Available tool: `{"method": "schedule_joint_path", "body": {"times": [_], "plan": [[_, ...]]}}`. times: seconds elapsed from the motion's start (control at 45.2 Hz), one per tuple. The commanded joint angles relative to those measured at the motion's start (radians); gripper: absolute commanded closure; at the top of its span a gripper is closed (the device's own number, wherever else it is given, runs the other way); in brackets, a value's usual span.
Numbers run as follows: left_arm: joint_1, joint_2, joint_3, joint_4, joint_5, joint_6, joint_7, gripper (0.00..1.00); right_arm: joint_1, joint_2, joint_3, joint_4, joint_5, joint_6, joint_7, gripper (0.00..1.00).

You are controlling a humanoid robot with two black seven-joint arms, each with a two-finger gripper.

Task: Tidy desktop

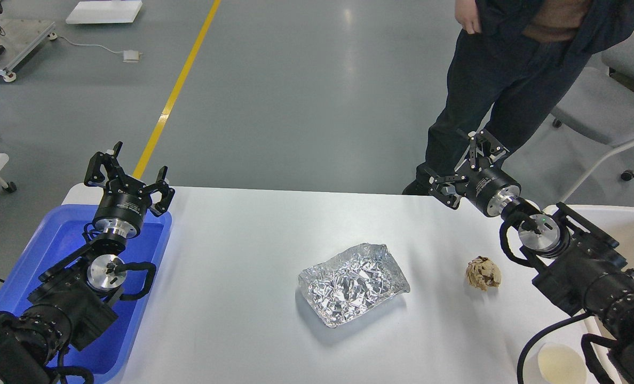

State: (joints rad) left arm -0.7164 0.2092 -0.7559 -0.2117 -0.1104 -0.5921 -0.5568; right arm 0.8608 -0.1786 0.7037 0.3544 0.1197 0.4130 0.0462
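Glossy grey concrete floor point(306, 80) is catching soft overhead glare; a yellow painted floor line point(175, 90) is running diagonally toward the table; a flat white rectangular board point(103, 12) is lying top left, a small white cabled box point(131, 55) near it; a grey padded wheeled chair point(605, 112) is standing at right.

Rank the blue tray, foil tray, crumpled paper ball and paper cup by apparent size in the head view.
1. Blue tray, though arm-covered and cut off.
2. Foil tray.
3. Paper cup and paper ball: unsure, since the cup is nearer and cropped.
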Motion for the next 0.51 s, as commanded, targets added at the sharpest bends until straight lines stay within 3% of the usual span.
{"method": "schedule_joint_path", "body": {"times": [0.0, 0.487], "plan": [[0.0, 0.001, 0.007, 0.0, 0.009, 0.003, 0.003, 0.0, -0.002, 0.001, 0.007, 0.0, 0.001, 0.001, 0.001, 0.0], [0.0, 0.001, 0.006, 0.0, 0.0, 0.001, 0.002, 0.0, 0.006, -0.002, 0.007, 0.014, 0.001, 0.007, 0.003, 0.0]]}}
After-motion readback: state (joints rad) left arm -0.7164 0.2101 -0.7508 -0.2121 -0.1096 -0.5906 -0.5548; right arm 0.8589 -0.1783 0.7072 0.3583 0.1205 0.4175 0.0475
